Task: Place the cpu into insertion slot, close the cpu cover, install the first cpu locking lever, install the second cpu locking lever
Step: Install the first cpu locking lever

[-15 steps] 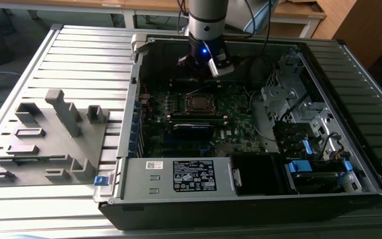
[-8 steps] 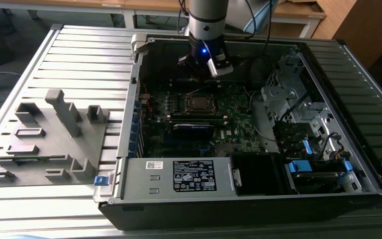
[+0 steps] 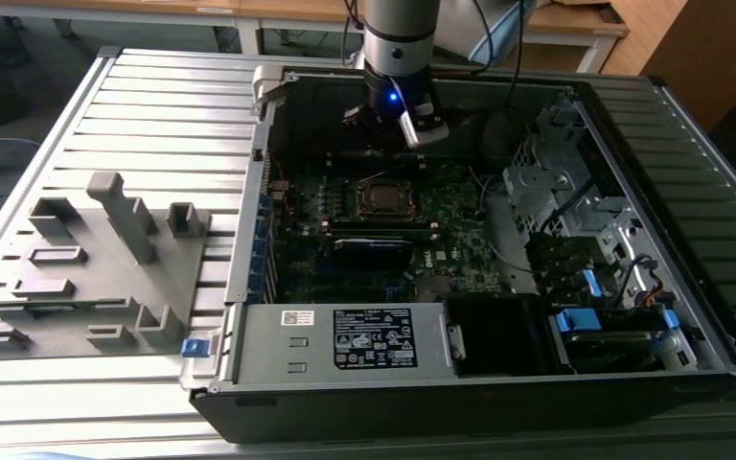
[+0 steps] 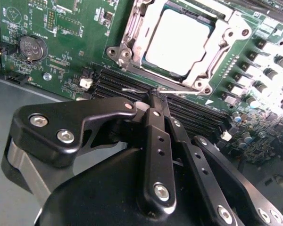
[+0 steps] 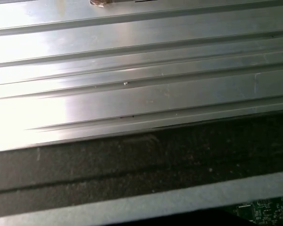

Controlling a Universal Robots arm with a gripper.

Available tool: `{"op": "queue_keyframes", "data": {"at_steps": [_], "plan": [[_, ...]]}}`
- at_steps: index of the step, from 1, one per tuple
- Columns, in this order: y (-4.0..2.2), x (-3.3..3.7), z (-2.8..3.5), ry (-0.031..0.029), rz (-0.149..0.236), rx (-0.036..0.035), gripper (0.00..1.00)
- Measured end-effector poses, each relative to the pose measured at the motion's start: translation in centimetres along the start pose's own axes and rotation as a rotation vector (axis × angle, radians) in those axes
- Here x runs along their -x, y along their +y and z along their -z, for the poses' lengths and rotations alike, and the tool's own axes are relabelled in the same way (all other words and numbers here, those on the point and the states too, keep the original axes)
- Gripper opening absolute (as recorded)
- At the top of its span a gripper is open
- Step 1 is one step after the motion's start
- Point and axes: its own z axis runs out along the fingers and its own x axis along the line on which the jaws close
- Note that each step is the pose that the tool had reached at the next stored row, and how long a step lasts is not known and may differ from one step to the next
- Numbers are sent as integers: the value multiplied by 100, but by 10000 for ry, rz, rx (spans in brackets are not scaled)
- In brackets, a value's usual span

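Down inside the open computer case (image 3: 250,287), the arm (image 3: 398,38) hangs over the far edge of the green circuit board (image 4: 66,28). In the second wrist view the gripper (image 4: 156,99) has its two black, bolted fingers (image 4: 156,141) drawn together, with no gap at the tips. The tips sit right at a thin bare-wire locking lever (image 4: 132,89). Whether they pinch the wire or only touch it, I cannot tell.

The lever's long axis runs along the side of the cpu cover (image 4: 134,33) that faces the memory slots (image 4: 198,113), at a slant to those long, narrow black slots.

The cpu (image 4: 179,41) lies flat in the insertion slot (image 3: 363,199), near the middle of the board, with its dull silver-grey square top facing up. The cover, a silvery metal frame with a square cut-out, is down around it and leaves the chip's top showing. Screw heads mark the frame's corners.

A round coin battery (image 4: 32,47) sits well apart from the chip, toward a board edge.

The case lies on its side on a ribbed metal bench (image 3: 150,105), whose smooth, shiny ridges also appear in the first wrist view. A labelled power supply box (image 3: 342,340) fills the case's near edge. A grey blocky fixture (image 3: 100,259) stands on the bench at the exterior view's left.
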Motion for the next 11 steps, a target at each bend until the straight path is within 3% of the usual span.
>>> {"op": "queue_keyframes", "data": {"at_steps": [11], "plan": [[2, 0, -4, -44, -463, -23, 11]]}}
